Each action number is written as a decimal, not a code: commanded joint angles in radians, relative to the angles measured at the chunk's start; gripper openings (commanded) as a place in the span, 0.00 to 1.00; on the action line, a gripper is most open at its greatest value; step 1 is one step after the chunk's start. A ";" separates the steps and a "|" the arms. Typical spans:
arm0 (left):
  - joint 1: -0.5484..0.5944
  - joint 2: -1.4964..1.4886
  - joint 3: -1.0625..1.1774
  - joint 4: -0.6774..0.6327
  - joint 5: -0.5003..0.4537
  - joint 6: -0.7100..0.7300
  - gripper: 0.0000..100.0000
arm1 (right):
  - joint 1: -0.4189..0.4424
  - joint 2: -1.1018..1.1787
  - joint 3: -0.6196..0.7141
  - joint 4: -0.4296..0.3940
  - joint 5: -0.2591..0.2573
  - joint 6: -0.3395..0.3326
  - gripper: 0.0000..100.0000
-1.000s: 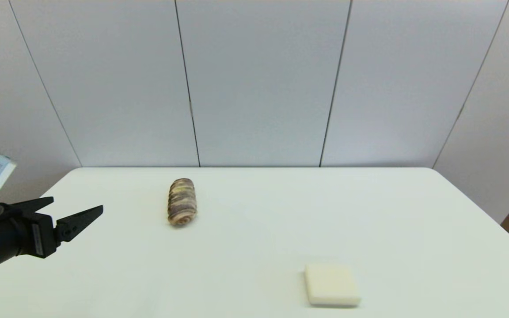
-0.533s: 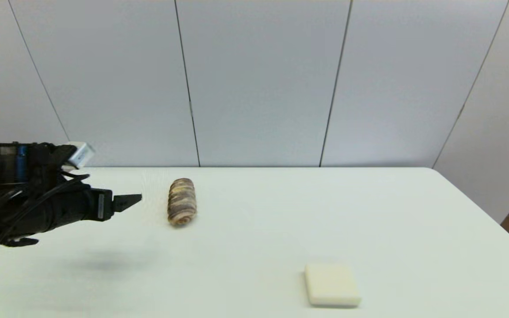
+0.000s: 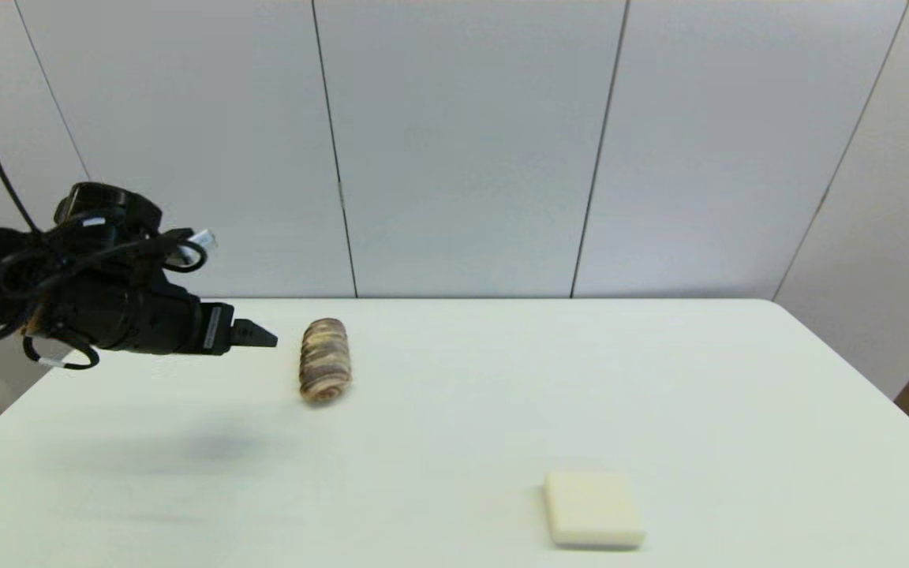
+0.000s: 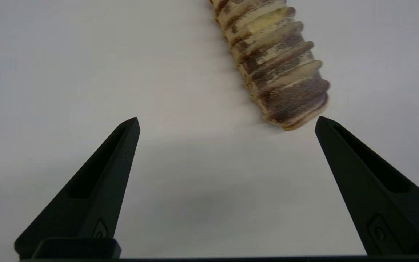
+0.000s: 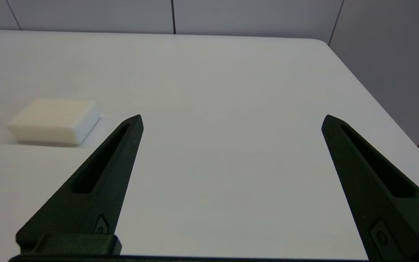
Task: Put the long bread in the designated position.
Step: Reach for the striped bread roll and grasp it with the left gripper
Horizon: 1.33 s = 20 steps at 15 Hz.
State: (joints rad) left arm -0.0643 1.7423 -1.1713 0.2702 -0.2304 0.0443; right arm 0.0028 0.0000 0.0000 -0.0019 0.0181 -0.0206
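Observation:
The long bread (image 3: 325, 360), a ridged loaf striped dark brown and cream-yellow, lies on the white table (image 3: 462, 379) at the back left. Its near end shows in the left wrist view (image 4: 276, 65). My left gripper (image 3: 265, 339) hovers above the table just left of the loaf, apart from it. It is open (image 4: 227, 122) with nothing between its fingers. My right gripper (image 5: 231, 120) is open and empty, out of the head view, low over the table's right side.
A flat cream-white square block (image 3: 592, 509) lies near the front of the table, right of centre, also in the right wrist view (image 5: 55, 120). Grey wall panels stand behind the table. The table's right edge (image 3: 880, 386) drops off to the floor.
My left arm has lowered its gripper from the table's front left corner and moved forward and right, ending just left of the long bread. The bread and the block have not moved.

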 commanded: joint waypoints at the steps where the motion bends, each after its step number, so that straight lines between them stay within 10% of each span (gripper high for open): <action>1: -0.101 0.120 -0.383 0.498 -0.001 -0.018 1.00 | 0.000 0.000 0.002 -0.001 0.000 -0.001 1.00; 7: -0.204 0.347 -0.731 0.756 0.006 -0.127 1.00 | 0.000 0.000 0.002 -0.001 0.000 -0.001 1.00; 20: -0.224 0.563 -0.792 0.570 0.206 -0.305 1.00 | 0.000 0.000 0.002 0.000 0.000 -0.001 1.00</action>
State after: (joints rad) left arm -0.2885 2.2936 -1.9636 0.8394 -0.0240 -0.2560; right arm 0.0028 0.0000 0.0000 -0.0023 0.0181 -0.0206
